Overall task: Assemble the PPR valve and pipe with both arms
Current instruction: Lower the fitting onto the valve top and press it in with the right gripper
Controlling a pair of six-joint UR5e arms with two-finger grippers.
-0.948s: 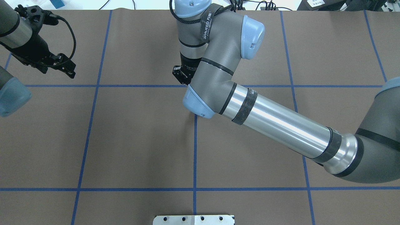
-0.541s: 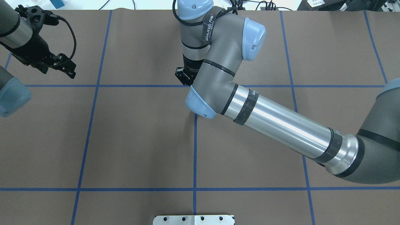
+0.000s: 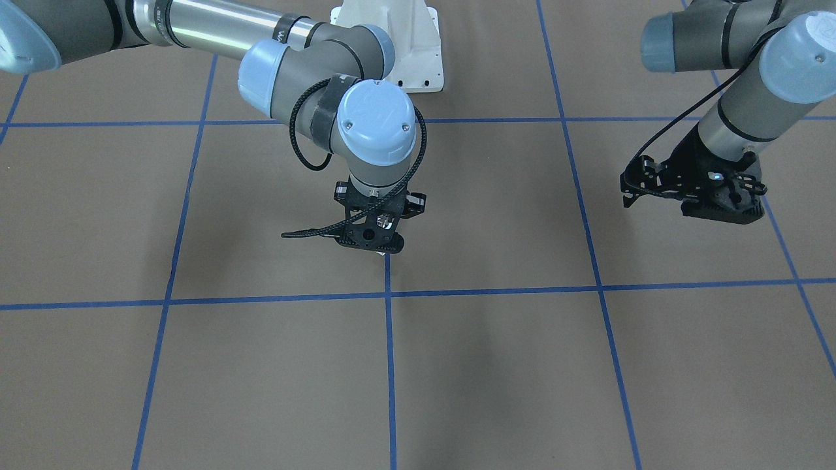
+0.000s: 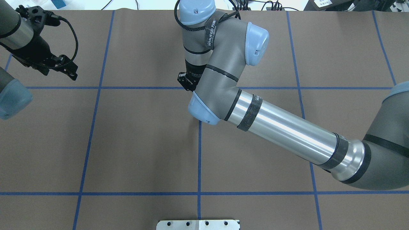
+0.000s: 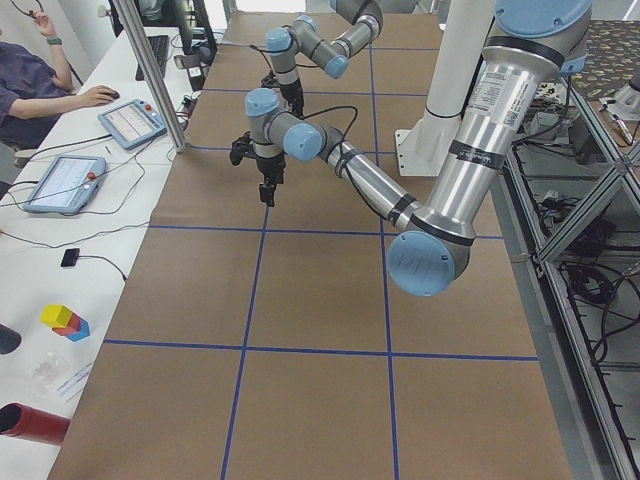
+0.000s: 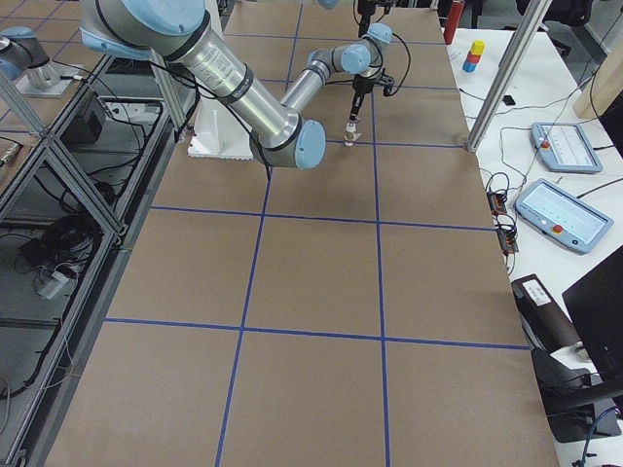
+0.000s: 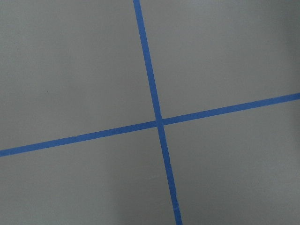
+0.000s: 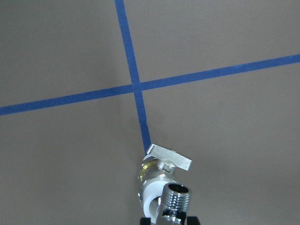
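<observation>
1. Valve [image 8: 169, 161] is pinched in the right tool [image 8: 165, 220], with the white pipe [image 8: 150, 197] against it. Which part the tool bites on is hidden.
2. Both are low at the counter [image 8: 70, 164], near a blue tape cross [image 8: 136, 85]. Touching or hovering, cannot tell.
3. Probably light and stiff, with slick chrome. Grip the body, not the flat handle.
4. Left tool [image 3: 692, 189] is well apart. Spread or pressed together, cannot tell.

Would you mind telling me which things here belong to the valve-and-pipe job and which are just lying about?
Job: valve; pipe, the two joined and held at the right tool.

Lying about, on the side bench: coloured blocks; red tube; tablets.
</observation>
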